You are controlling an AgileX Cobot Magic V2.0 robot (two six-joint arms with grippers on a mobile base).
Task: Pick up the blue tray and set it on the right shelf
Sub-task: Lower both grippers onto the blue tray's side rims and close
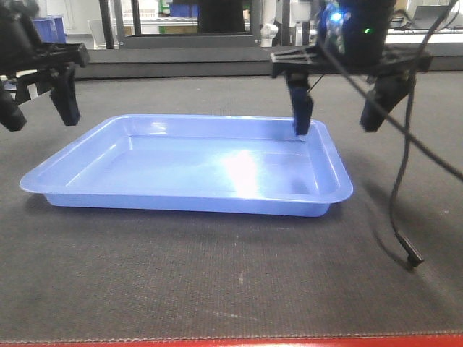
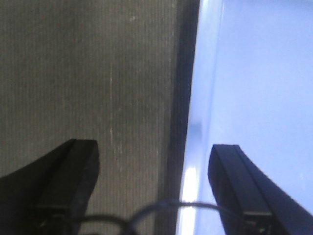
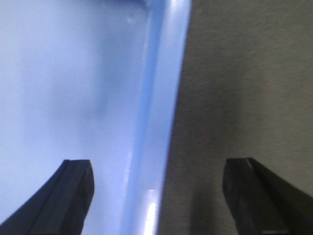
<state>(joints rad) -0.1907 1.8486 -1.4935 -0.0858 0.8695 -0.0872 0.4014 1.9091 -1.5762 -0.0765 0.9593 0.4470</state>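
Note:
The blue tray (image 1: 195, 166) lies flat on the dark mat (image 1: 217, 282), empty. My left gripper (image 1: 40, 108) is open, hovering over the tray's left rim, one finger outside over the mat, the other over the tray. In the left wrist view the gripper (image 2: 154, 156) straddles the rim (image 2: 198, 122). My right gripper (image 1: 340, 116) is open over the tray's right rim, its inner finger (image 1: 302, 108) down near the far right corner. In the right wrist view the gripper (image 3: 156, 171) straddles the rim (image 3: 161, 107). The right shelf is out of view.
A black cable (image 1: 401, 210) hangs from the right arm and ends just above the mat, right of the tray. Dark blue bins (image 1: 47, 29) and rack frames stand far behind. The table's red front edge (image 1: 231, 341) runs along the bottom.

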